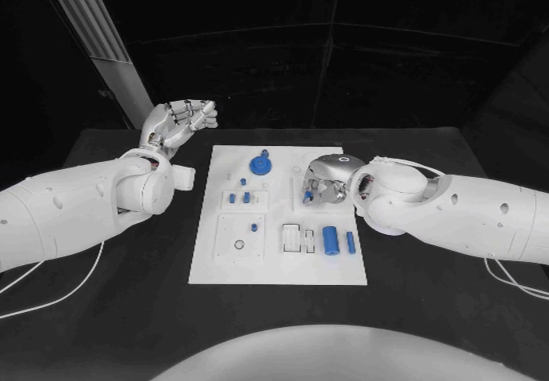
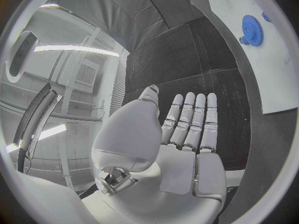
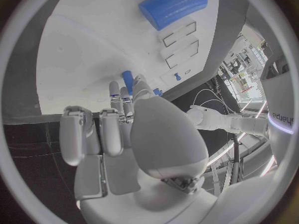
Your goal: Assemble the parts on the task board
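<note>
The black table [image 1: 137,317] carries the white task board [image 1: 217,254] at its middle, a long plate running away from the robot. The left hand [image 1: 181,121] is raised off the board's far left corner, over bare table, its fingers straight, side by side and holding nothing; the left wrist view shows the same flat palm [image 2: 187,134] with the board's edge and the blue gear [image 2: 251,30] well apart from it. The right hand [image 1: 326,181] is over the board's right side, fingers curled downward toward the plate; the right wrist view shows a small blue peg [image 3: 127,79] right at its fingertips [image 3: 116,97], though whether the hand grips it or only touches it I cannot tell. The blue gear [image 1: 262,165] lies on the board's far part, left of the right hand and near it. A blue cylinder [image 1: 331,239] lies nearer the robot, just below the right hand, with a thin blue pin [image 1: 350,243] beside it. Small blue pegs [image 1: 238,196] stand in the board's left-middle section, between the two hands.
</note>
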### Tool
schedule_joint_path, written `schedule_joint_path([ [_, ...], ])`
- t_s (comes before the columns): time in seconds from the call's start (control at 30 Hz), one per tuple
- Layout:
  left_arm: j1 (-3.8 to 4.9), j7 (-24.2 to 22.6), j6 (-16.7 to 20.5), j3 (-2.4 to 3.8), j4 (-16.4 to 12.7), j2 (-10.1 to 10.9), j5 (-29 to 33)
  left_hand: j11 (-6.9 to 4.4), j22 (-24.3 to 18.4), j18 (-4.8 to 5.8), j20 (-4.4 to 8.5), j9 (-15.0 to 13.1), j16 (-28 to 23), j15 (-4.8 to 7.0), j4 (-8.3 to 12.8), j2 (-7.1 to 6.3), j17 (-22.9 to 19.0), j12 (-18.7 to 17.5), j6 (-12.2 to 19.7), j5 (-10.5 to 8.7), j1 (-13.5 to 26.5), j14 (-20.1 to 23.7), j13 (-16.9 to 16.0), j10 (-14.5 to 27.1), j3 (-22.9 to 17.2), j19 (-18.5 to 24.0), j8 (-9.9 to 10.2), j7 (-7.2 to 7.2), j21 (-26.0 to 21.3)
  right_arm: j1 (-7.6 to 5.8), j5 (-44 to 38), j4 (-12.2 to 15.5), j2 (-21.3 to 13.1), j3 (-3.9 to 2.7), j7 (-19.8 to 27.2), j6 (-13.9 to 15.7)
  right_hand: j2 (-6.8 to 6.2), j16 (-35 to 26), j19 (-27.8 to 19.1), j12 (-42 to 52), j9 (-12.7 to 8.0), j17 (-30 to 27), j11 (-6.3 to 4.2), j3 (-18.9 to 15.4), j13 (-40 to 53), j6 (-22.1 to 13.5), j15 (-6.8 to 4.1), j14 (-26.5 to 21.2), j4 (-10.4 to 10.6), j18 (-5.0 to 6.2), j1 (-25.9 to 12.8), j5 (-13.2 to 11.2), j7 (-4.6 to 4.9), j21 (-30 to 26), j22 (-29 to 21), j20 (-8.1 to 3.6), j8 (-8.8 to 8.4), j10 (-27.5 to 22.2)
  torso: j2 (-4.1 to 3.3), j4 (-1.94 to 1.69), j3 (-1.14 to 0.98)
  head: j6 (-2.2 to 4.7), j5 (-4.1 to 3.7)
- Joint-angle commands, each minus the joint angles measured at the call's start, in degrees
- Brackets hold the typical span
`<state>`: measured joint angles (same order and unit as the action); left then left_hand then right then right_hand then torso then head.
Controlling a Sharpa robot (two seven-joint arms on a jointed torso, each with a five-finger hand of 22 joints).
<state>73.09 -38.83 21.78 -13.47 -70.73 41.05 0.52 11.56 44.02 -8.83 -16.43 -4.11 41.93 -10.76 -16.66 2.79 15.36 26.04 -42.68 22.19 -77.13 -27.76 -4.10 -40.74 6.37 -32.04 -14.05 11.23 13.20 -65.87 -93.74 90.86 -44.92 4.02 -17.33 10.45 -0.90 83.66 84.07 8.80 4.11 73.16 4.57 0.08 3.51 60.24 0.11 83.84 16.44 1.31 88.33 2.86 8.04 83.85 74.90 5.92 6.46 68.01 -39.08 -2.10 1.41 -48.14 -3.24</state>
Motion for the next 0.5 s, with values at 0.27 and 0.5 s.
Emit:
schedule_joint_path([
  [0.27, 0.03, -9.1, -0.6, 0.03, 0.1, 0.0, 0.0, -0.04, 0.0, -0.29, -0.01, 0.1, 0.2, -0.05, 0.0, 0.62, -0.1, 0.4, 0.3, 0.25, 0.0, 0.4, 0.1, 0.4, 0.3, -0.5, -0.3, 2.41, -0.3, -0.06, -0.4, 0.3, -0.1, -0.01, 0.3, 0.3, 2.22, 0.1, 3.1, -0.8, 0.4, 0.7, -1.07, 1.0, 0.0, 2.8, -0.75, 3.3, 0.0, 0.19, 1.8, -0.2, -1.36, 0.4, 13.0, -0.19, 1.14, 1.7, 0.03, -0.03, 0.00, -0.01, -0.16],
  [0.5, 0.02, -9.1, -0.6, 0.03, 0.2, 0.0, 0.0, -0.05, -0.1, -0.28, -0.01, 0.1, 0.3, -0.06, 0.0, 0.68, -0.2, 0.5, 0.4, 0.26, -0.1, 0.5, 0.1, 0.4, 0.4, -0.5, -0.4, 2.41, -0.3, -0.04, -0.4, 0.3, -0.2, -0.01, 1.4, 1.7, 2.86, 0.3, 3.2, -1.3, 0.4, 1.0, -1.48, 1.2, 0.0, 3.5, -1.19, 3.4, 0.0, 0.12, 3.0, -0.2, -1.82, 0.6, 13.1, -0.65, 1.24, 2.5, 0.02, -0.04, 0.03, 0.02, -0.14],
])
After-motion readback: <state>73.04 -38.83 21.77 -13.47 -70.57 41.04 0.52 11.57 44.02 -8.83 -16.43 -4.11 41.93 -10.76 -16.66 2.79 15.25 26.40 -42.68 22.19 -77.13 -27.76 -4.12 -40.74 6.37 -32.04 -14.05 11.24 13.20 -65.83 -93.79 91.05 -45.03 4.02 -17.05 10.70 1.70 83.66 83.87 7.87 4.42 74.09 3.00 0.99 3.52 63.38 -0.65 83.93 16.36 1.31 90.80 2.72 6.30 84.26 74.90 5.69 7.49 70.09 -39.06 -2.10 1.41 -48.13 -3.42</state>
